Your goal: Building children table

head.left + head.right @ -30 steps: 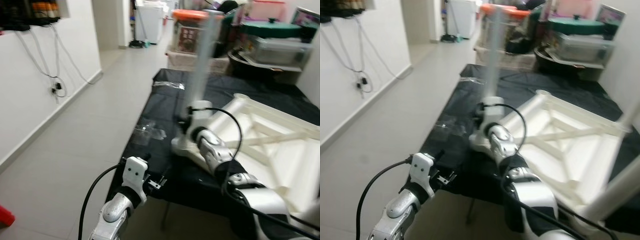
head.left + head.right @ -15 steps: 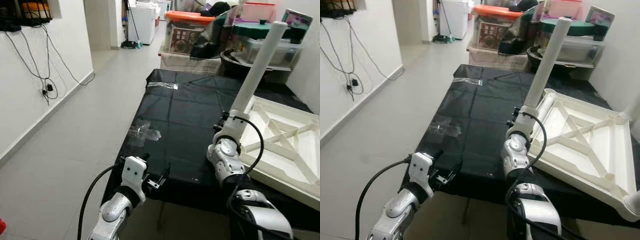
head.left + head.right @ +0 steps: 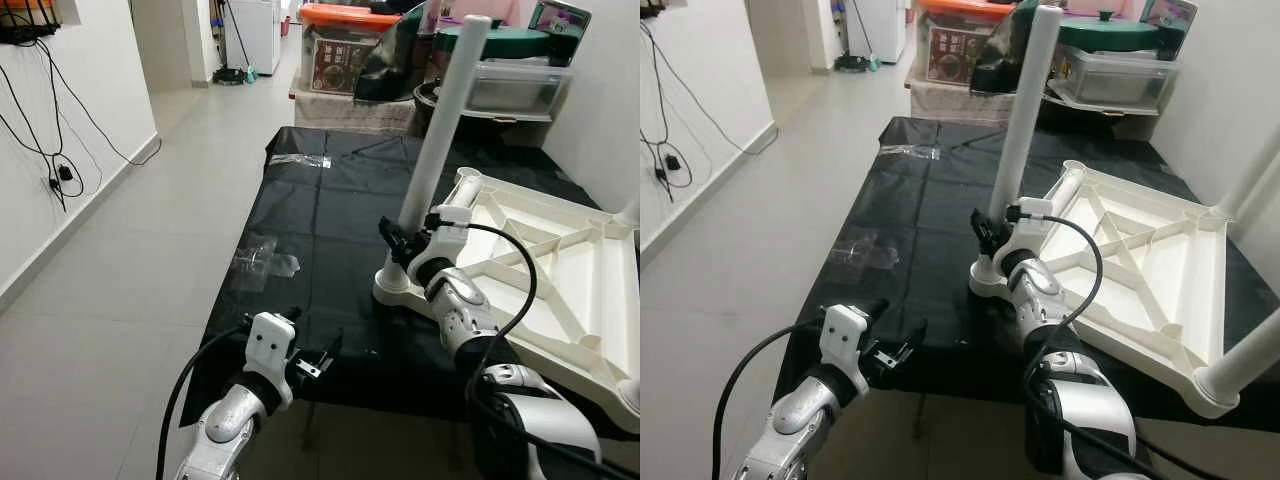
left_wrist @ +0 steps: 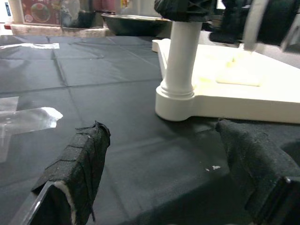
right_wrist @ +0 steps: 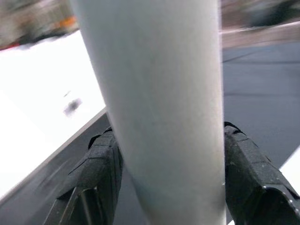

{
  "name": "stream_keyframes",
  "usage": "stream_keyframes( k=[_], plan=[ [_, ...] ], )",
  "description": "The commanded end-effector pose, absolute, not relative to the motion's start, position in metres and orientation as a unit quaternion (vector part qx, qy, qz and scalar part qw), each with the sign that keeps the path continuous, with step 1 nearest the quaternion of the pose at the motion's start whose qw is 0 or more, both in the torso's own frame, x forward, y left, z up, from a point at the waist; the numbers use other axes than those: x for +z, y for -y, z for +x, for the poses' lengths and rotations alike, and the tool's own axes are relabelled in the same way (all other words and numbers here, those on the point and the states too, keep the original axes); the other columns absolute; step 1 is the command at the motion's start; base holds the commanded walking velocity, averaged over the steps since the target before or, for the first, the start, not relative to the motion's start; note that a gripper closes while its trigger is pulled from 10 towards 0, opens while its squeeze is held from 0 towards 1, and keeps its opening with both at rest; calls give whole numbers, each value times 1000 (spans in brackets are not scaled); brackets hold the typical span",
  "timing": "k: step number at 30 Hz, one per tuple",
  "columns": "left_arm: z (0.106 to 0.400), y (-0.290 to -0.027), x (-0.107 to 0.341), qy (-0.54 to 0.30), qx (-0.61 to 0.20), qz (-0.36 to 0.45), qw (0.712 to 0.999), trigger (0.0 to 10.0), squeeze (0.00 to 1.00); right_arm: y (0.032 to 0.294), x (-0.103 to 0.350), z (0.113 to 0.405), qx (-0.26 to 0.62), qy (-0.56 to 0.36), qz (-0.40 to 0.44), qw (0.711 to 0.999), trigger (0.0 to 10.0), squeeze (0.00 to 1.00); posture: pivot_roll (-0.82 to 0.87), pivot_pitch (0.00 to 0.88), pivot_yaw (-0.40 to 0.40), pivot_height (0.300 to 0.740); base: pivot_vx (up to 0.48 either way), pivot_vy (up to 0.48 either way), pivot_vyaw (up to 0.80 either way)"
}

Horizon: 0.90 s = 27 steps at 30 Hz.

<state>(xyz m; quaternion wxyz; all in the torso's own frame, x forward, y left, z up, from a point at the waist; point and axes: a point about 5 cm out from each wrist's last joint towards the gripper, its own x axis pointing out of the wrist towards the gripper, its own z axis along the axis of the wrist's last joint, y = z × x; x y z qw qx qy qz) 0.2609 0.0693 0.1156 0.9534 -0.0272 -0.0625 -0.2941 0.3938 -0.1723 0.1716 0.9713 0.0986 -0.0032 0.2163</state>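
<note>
Black sheeting (image 3: 330,225) covers the low work surface, and the white plastic tabletop (image 3: 560,290) lies on it upside down, its ribbed underside facing up. One white table leg (image 3: 436,135) stands upright in the corner socket (image 3: 392,290) nearest the robot's left, rising well above the tabletop. The right gripper (image 3: 405,243) reaches in low on that leg, just above the socket, and its two black fingers (image 5: 96,178) are pinched against the round shaft from either side, as the right wrist view shows with the pale tube pressed between the pads. A black cable (image 3: 505,300) loops from the right wrist back along the silver arm.

The left gripper (image 3: 318,358) hangs at the near edge of the sheeting, apart from the tabletop, with its fingers (image 4: 77,171) spread wide and nothing between them; the left wrist view looks across the black sheet toward the leg's base. Crumpled clear plastic wrap (image 3: 262,262) lies on the sheet to the left of the leg, and another clear piece (image 3: 300,160) sits near the far edge. Beyond the surface stand storage boxes, one with an orange lid (image 3: 345,15), and a dark green lid (image 3: 505,40). Grey floor tiles (image 3: 130,280) run along the left beside a white wall with hanging cables (image 3: 55,130).
</note>
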Motion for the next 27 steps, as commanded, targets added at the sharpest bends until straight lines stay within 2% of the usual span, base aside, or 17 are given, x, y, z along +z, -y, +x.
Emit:
stream_keyframes(
  k=[1, 3, 4, 5, 7, 8, 10, 16, 17, 18, 19, 20, 21, 23, 24, 25, 27],
  plan=[
    [261, -69, 112, 52, -297, -27, 953, 10000, 0, 149, 168, 391, 312, -25, 95, 945, 10000, 0, 135, 0, -76, 740, 0, 0, 0],
    [261, -68, 112, 52, -298, -26, 953, 10000, 0, 146, 168, 389, 351, -36, 93, 931, 10000, 0, 135, 0, -76, 740, 0, 0, 0],
    [261, -68, 112, 52, -297, -26, 953, 10000, 0, 140, 166, 385, 415, -52, 72, 906, 10000, 0, 141, 0, -79, 740, 0, 0, 0],
    [261, -68, 112, 52, -297, -26, 953, 10000, 0, 140, 166, 385, 415, -52, 72, 906, 10000, 0, 141, 0, -79, 740, 0, 0, 0],
    [260, -68, 113, 53, -297, -26, 953, 10000, 0, 125, 165, 377, 513, -79, 51, 853, 10000, 0, 146, 0, -81, 740, 0, 0, 0],
    [260, -68, 113, 53, -297, -26, 953, 10000, 0, 125, 165, 377, 513, -79, 51, 853, 10000, 0, 146, 0, -81, 740, 0, 0, 0],
    [260, -68, 113, 53, -297, -26, 953, 10000, 0, 111, 167, 374, 564, -87, 40, 820, 10000, 0, 153, 0, -88, 740, 0, 0, 0],
    [259, -68, 113, 53, -296, -26, 953, 10000, 0, 92, 167, 371, 594, -85, 30, 799, 10000, 0, 154, 0, -90, 740, 0, 0, 0],
    [259, -68, 113, 53, -295, -27, 954, 10000, 0, 90, 166, 373, 574, -80, 26, 815, 0, 0, 155, 0, -90, 740, 0, 0, 0],
    [259, -68, 113, 53, -295, -27, 954, 10000, 0, 89, 165, 376, 544, -74, 24, 836, 0, 0, 155, 0, -90, 740, 0, 0, 0],
    [259, -68, 113, 53, -295, -27, 954, 10000, 0, 89, 165, 376, 544, -74, 24, 836, 0, 0, 155, 0, -90, 740, 0, 0, 0],
    [259, -68, 113, 53, -295, -27, 954, 10000, 0, 91, 164, 380, 499, -66, 18, 864, 0, 0, 150, 0, -88, 740, 0, 0, 0],
    [259, -68, 113, 53, -295, -27, 954, 10000, 0, 91, 164, 380, 499, -66, 18, 864, 0, 0, 150, 0, -88, 740, 0, 0, 0],
    [259, -68, 113, 52, -295, -28, 954, 10000, 0, 105, 163, 391, 364, -54, 18, 930, 0, 0, 147, 0, -87, 740, 0, 0, 0],
    [259, -68, 113, 52, -295, -29, 954, 10000, 0, 123, 163, 398, 248, -54, 30, 967, 0, 0, 141, 0, -82, 740, 0, 0, 0],
    [259, -68, 113, 52, -295, -29, 954, 10000, 0, 123, 163, 398, 248, -54, 30, 967, 0, 0, 141, 0, -82, 740, 0, 0, 0],
    [259, -69, 113, 51, -295, -30, 954, 10000, 0, 154, 161, 403, 76, -57, 49, 994, 0, 0, 132, 0, -74, 740, 0, 0, 0]
  ],
)
